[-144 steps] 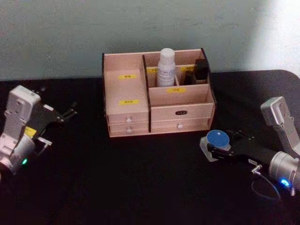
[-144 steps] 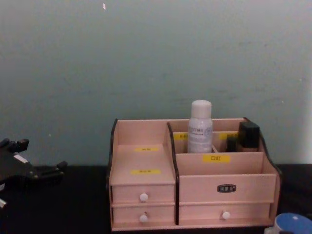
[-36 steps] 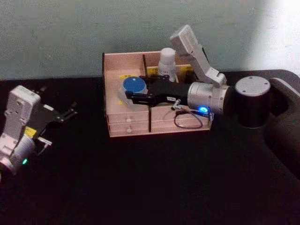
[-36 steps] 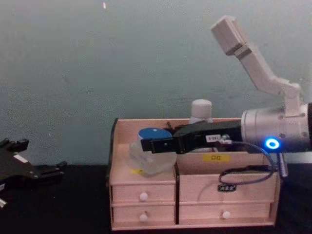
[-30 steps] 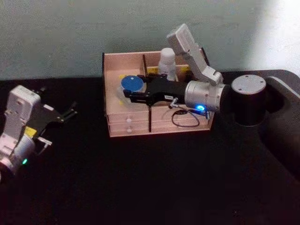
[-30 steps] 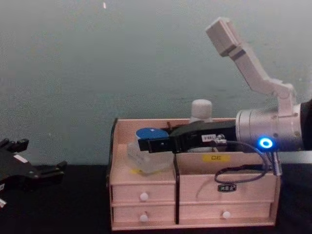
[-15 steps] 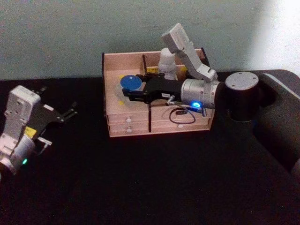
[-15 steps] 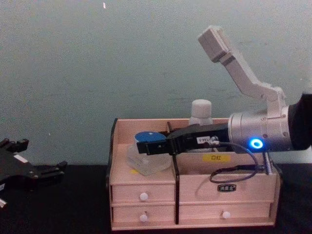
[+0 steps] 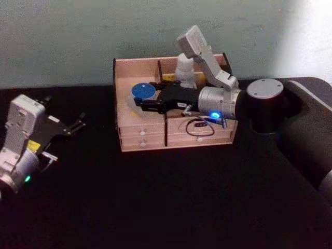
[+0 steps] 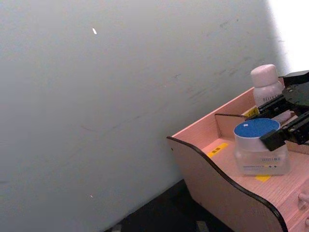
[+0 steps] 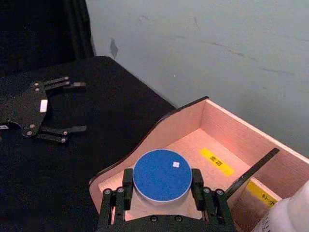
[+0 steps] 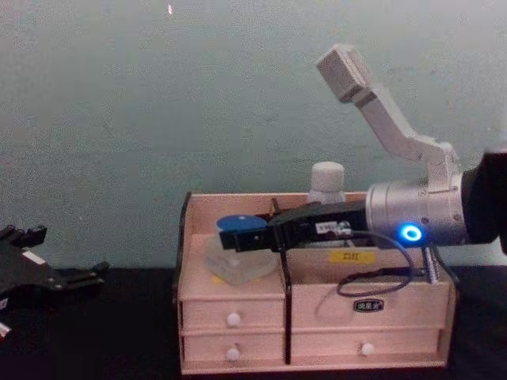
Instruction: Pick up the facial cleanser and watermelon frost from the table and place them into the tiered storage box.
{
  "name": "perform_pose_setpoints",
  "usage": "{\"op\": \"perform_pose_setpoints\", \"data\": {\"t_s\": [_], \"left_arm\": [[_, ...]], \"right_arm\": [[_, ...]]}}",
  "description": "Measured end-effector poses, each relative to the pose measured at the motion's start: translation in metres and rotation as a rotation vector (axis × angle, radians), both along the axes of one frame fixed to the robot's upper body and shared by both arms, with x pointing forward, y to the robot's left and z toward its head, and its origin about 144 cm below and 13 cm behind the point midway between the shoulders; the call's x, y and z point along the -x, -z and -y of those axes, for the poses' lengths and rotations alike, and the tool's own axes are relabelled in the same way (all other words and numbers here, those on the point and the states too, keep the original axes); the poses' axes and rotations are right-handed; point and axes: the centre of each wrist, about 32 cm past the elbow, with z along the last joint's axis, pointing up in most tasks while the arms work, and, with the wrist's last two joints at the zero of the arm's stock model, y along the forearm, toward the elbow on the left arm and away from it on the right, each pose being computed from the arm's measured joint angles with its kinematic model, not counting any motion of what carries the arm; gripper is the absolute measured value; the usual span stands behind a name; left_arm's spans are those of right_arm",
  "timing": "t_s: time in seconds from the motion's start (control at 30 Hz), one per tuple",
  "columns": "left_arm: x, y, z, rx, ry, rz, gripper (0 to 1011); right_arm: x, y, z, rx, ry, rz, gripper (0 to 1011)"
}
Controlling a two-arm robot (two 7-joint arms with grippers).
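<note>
The watermelon frost [image 9: 141,91], a squat clear jar with a blue lid [image 11: 161,174], is in the left compartment of the tiered storage box [image 9: 140,132]. Its base is down at the stepped shelf [image 10: 219,147]. My right gripper [image 12: 249,237] reaches across the box from the right and is shut on the jar, one finger [image 11: 126,186] on each side of the lid. The facial cleanser [image 9: 185,67], a white bottle, stands upright in a back compartment, also in the chest view [image 12: 326,180]. My left gripper [image 9: 78,124] is held open above the table at the far left.
The box [image 12: 317,305] stands at the table's back middle against a grey-green wall, with white-knobbed drawers in front. A dark item sits in its back right compartment, behind my right arm. Black table [image 9: 171,197] stretches in front of the box.
My right gripper carried the jar from the table at the right into the box's left compartment. In the last second it moved slightly farther back and lower. The left arm has not moved.
</note>
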Motion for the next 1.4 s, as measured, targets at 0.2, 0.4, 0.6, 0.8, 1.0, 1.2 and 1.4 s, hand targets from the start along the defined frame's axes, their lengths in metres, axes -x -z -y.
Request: {"op": "perform_pose_setpoints", "data": {"t_s": [0.2,0.4,0.6,0.8,1.0,1.2,1.4], "left_arm": [[0.0,0.0,0.0,0.0,0.0,0.0,1001],[0.0,0.0,0.0,0.0,0.0,0.0,1001],[0.0,0.0,0.0,0.0,0.0,0.0,1001],[0.0,0.0,0.0,0.0,0.0,0.0,1001],[0.0,0.0,0.0,0.0,0.0,0.0,1001],[0.0,0.0,0.0,0.0,0.0,0.0,1001],[0.0,0.0,0.0,0.0,0.0,0.0,1001]], "right_arm": [[0.0,0.0,0.0003,0.001,0.001,0.0,723],[0.0002,0.0003,0.0005,0.003,0.002,-0.001,741],[0.0003,0.0006,0.0009,0.004,0.002,-0.002,870],[0.0003,0.0005,0.0009,0.004,0.002,-0.002,1002],[0.0003,0.0004,0.0009,0.003,0.002,-0.002,1002],[0.0017,-0.0001,0.0006,0.0,0.004,0.007,1002],[0.0095,-0.0047,0.003,-0.031,0.042,0.065,1002]]}}
